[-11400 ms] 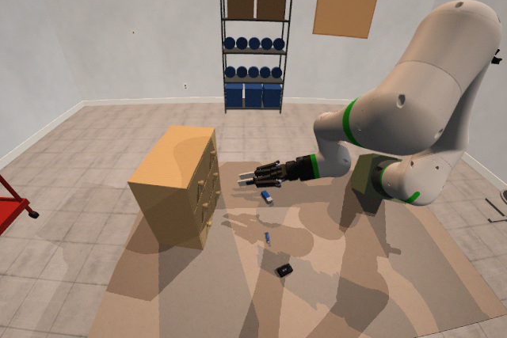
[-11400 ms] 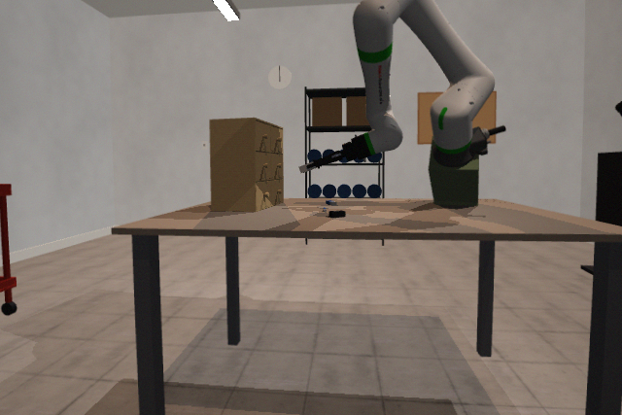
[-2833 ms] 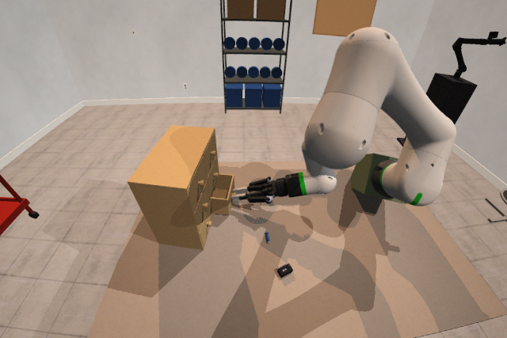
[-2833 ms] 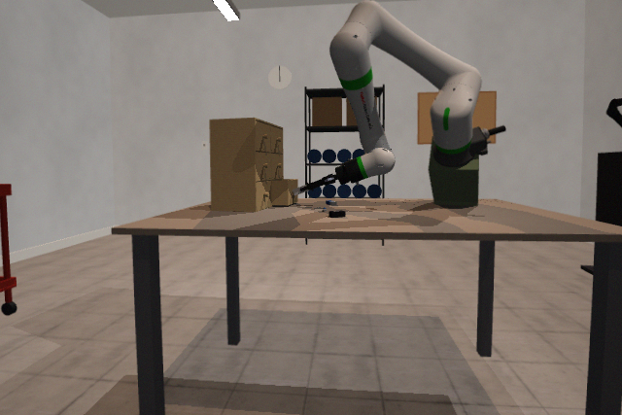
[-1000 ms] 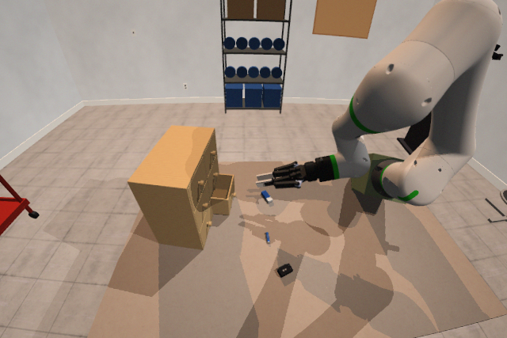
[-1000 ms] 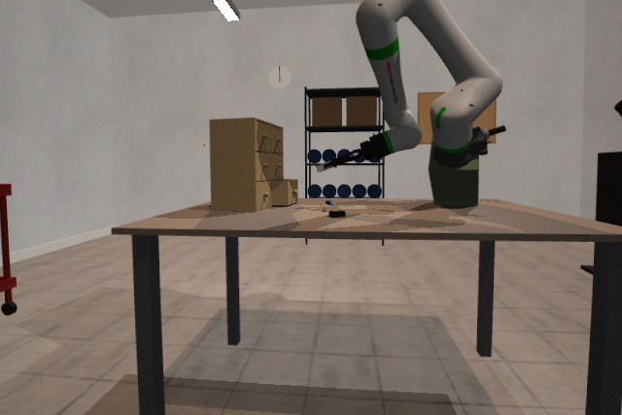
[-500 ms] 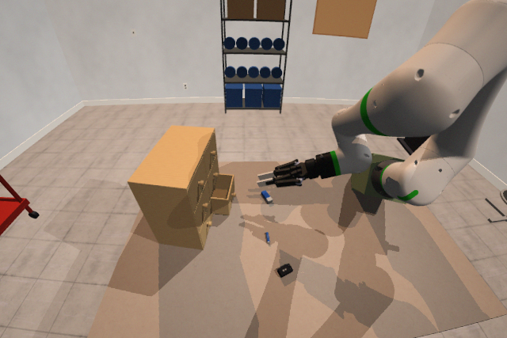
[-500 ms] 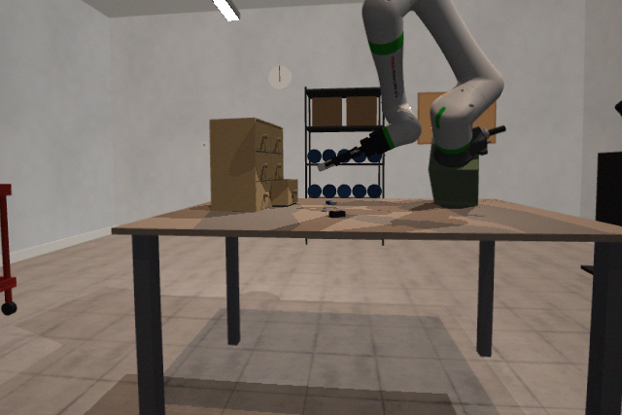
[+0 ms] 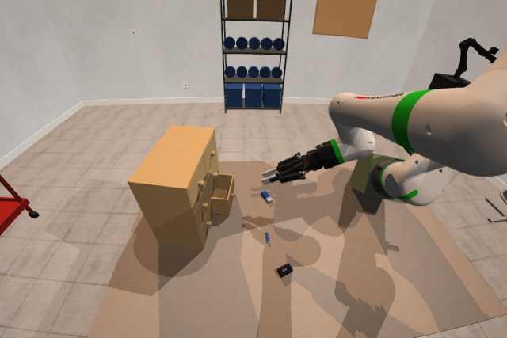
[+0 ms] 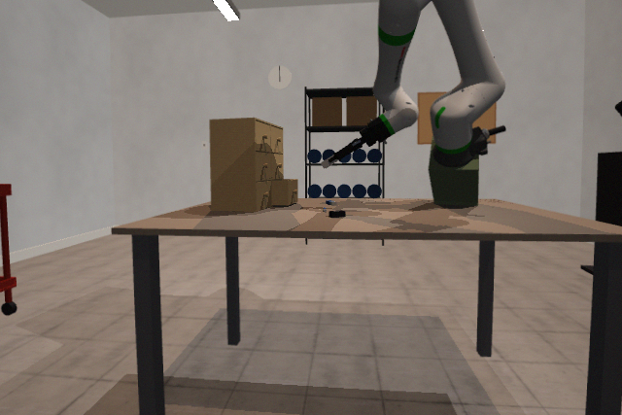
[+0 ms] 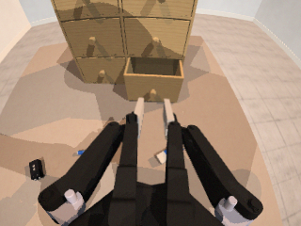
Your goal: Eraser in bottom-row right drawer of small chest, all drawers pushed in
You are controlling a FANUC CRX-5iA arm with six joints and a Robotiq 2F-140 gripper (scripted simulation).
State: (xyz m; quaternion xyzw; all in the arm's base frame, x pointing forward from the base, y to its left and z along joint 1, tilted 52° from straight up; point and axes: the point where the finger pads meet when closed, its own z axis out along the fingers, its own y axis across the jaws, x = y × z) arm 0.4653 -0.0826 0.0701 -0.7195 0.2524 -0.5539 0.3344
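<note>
Eraser: lying flat on the tabletop (image 9: pixel 380 297) (image 10: pixel 351 234) (image 11: pixel 56 120), right of the open drawer in the top view; lower centre of the wrist frame, partly behind a finger.
Gripper (image 9: pixel 265 176) (image 10: pixel 327 163) (image 11: pixel 153 106): poised above the tabletop, fingers parted by a modest gap, gripping nothing.
Bottom right drawer (image 9: pixel 220 206) (image 10: pixel 285 191) (image 11: pixel 136 87): pulled out of the chest (image 9: pixel 176 158) (image 10: pixel 232 164) (image 11: pixel 101 29), ready to receive; looking level, no droop to see.
Handling: probably light, slightly springy, fairly grippy on the blue sleeve; little risk of breaking, more of skidding if nudged.
Hold: best across the narrow width, near the middle, pads square to the long sides; probably wants wider fingers and a turn to match that slant.
Next: likely down to the eraser, gentle squeeze, lift, over the drawer, let fall.
Neighbours: small blue stick (image 9: pixel 267 237) (image 10: pixel 324 209) (image 11: pixel 81 153) and black box (image 9: pixel 284 270) (image 10: pixel 336 213) (image 11: pixel 37 169), both to be left alone.
Finish: drawer pushed home softly, without shoving the chest.
</note>
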